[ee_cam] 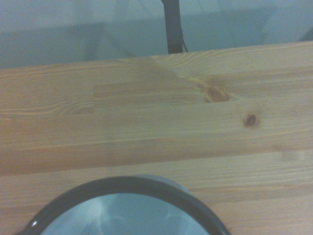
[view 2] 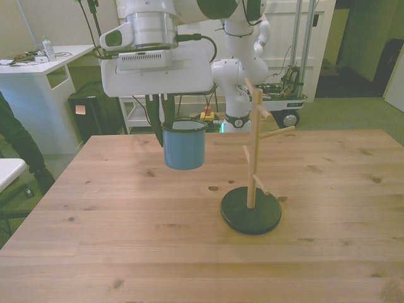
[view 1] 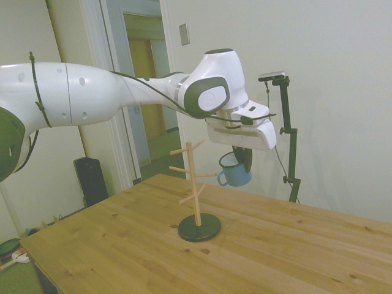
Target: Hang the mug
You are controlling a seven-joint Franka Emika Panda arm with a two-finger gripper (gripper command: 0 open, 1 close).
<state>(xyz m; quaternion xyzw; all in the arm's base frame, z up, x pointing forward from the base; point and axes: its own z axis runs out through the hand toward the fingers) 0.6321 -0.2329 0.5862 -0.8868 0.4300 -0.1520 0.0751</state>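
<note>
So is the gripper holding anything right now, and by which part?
Yes: the gripper holds the small light-blue enamel mug by its rim, fingers pinching the wall, clear above the wooden table.

light-blue mug (view 2: 184, 148), dark rim, upright, held well above the table.

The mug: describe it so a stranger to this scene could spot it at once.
Start at the wooden table and find the wooden peg stand on its round dark base. Beside the stand's pegs, clear above the tabletop, the white arm's gripper holds the mug by its rim. It is the only light-blue thing there: a small enamel cup with a thin dark rim.
</note>
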